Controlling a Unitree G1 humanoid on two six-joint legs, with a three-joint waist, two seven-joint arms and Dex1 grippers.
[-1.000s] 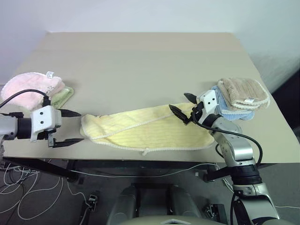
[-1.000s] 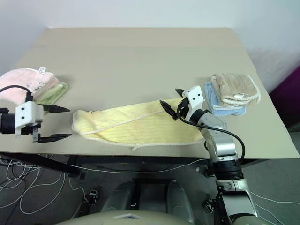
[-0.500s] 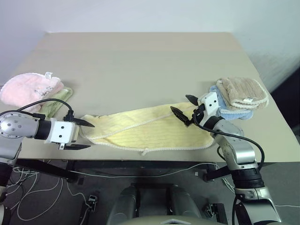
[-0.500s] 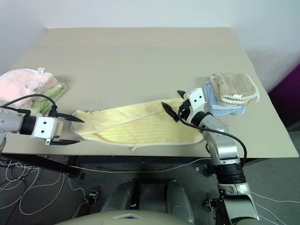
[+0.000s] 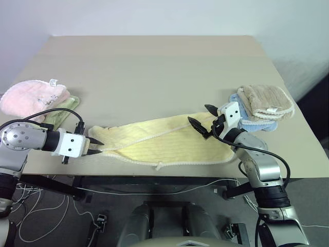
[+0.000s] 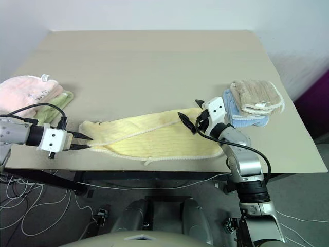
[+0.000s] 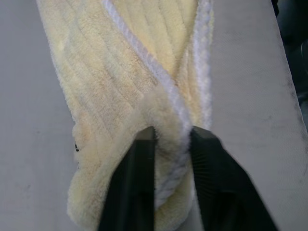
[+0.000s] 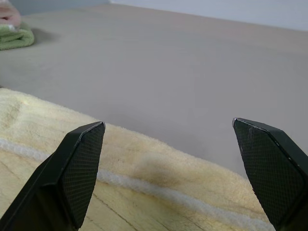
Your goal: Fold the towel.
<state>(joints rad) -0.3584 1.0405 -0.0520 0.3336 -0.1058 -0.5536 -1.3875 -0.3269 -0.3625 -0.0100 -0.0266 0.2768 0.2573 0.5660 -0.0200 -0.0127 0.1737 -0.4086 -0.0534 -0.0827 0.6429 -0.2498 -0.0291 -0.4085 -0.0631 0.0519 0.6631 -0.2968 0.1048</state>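
The pale yellow ribbed towel [image 5: 164,141] lies as a long, loosely folded strip along the table's front edge, its whitish edging showing. My left gripper [image 5: 95,146] is closing on the towel's left end; in the left wrist view the two black fingers [image 7: 137,183] close around a fold of the towel [image 7: 120,72] and its white edging. My right gripper [image 5: 201,120] hangs open just above the towel's right end, its fingertips [image 8: 82,159] spread wide over the towel [image 8: 57,192] with nothing between them.
A pink cloth [image 5: 31,98] and a light green folded towel [image 5: 64,109] lie at the table's left edge. A tan fluffy towel [image 5: 267,100] on a blue one [image 5: 254,122] sits at the right edge. The table [image 5: 154,67] stretches bare behind the yellow strip.
My left gripper moved right and down onto the towel's left end and is closing on it. The right gripper stayed where it was, open.
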